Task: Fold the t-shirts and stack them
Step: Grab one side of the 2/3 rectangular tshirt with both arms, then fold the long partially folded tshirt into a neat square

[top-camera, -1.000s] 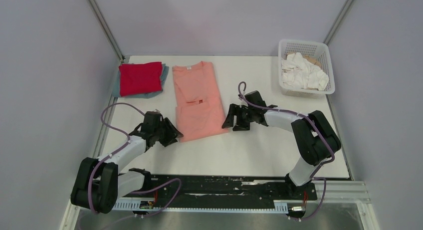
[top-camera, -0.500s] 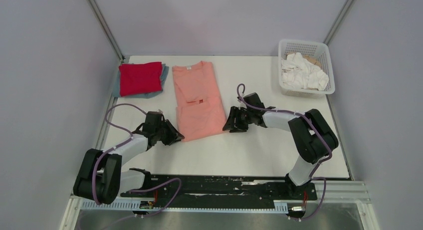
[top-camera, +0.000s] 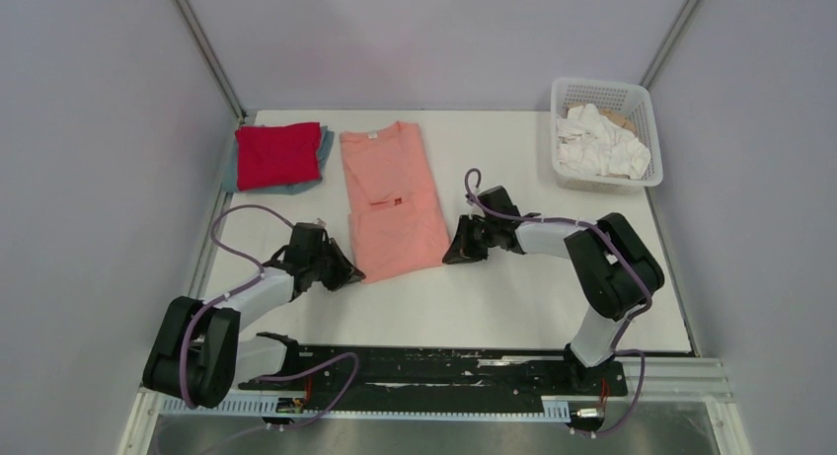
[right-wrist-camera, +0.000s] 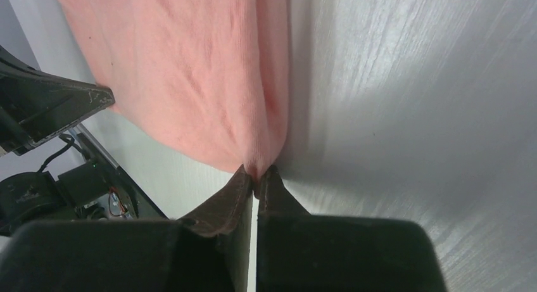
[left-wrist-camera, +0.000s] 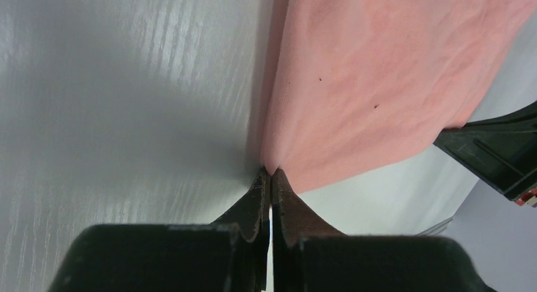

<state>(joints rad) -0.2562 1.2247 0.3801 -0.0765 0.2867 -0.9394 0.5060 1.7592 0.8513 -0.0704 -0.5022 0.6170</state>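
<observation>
A: Pink shirt (top-camera: 393,203), where?
B: Flat on the table (top-camera: 494,307), beside the red shirt (top-camera: 276,155). My L claw (left-wrist-camera: 270,173) is pinched tight on its near-left corner, R claw (right-wrist-camera: 255,175) on the near-right, tips together w/ cloth between.

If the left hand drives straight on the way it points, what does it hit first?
The salmon-pink t-shirt: the left hand is shut on its corner, so it would likely just bunch the cloth.
</observation>
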